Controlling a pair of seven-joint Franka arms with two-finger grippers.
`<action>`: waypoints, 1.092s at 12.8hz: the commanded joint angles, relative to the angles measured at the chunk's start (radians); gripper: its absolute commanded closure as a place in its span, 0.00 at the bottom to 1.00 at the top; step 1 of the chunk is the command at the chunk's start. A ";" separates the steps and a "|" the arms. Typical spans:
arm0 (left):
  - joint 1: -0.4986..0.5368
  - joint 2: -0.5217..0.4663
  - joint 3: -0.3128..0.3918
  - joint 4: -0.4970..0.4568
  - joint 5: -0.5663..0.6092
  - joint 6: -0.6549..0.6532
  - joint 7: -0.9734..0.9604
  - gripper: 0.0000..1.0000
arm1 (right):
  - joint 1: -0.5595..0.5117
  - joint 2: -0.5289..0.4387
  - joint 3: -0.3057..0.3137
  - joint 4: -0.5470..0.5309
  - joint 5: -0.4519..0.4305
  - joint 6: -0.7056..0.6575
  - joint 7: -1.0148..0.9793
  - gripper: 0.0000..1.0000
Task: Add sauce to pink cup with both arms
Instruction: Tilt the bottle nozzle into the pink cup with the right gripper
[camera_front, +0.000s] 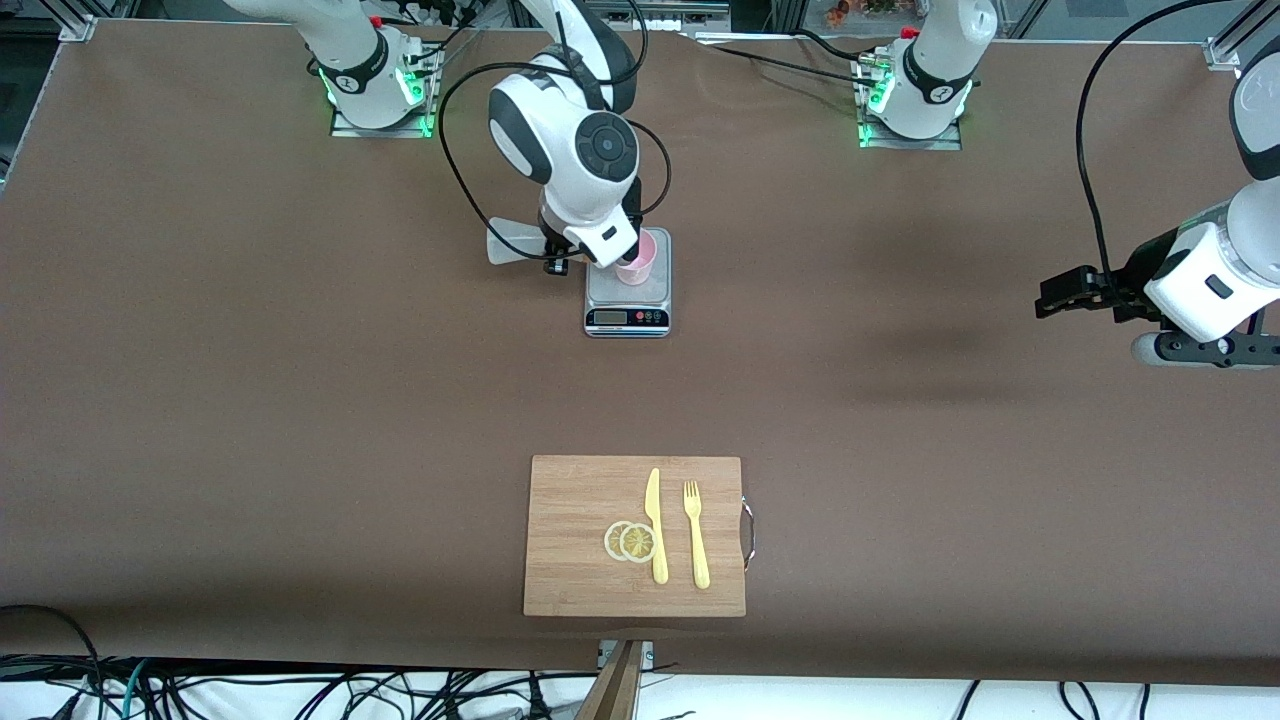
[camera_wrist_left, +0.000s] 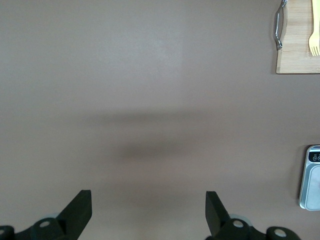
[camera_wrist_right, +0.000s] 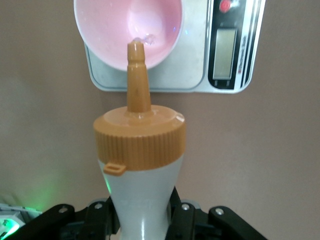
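Over the grey scale, right gripper clamped on the sauce, long axis aimed into the pink cup on the scale, nozzle tip at its rim. Left gripper waiting wide apart over bare table near left arm's end.

table: brown | on it: grey scale, wooden cutting board, apparently flat
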 joint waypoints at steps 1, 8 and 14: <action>0.004 0.006 -0.001 0.015 0.005 -0.014 0.023 0.00 | 0.073 -0.019 -0.009 -0.010 -0.076 -0.045 0.099 0.91; 0.003 0.004 -0.001 0.015 0.005 -0.014 0.023 0.00 | 0.089 -0.009 -0.010 -0.005 -0.112 -0.050 0.146 0.90; 0.003 0.004 -0.001 0.015 0.005 -0.014 0.023 0.00 | 0.085 -0.012 -0.014 0.001 -0.109 -0.047 0.147 0.90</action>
